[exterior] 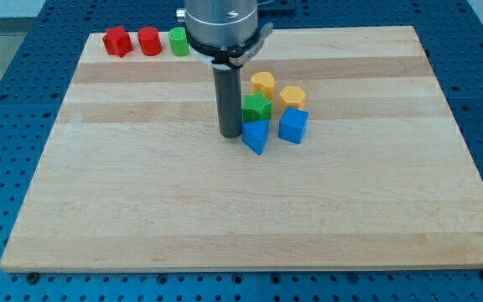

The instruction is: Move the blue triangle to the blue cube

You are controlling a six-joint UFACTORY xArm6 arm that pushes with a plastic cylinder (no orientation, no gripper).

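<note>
The tip [229,134] is seen set on the desk [141,193], just left of the blue triangle [256,136]; contact cannot be judged. No fingers are fitted. The blue cube [293,126] lies just right, a narrow gap between. The green block [179,41] is partly hidden.

Grey cylindrical arm housing [225,29] entering from the top centre of the frame, pointing straight down. Below it, a straight dark rod [228,96], upright, ending at my tip [229,134] just above frame centre.
</note>
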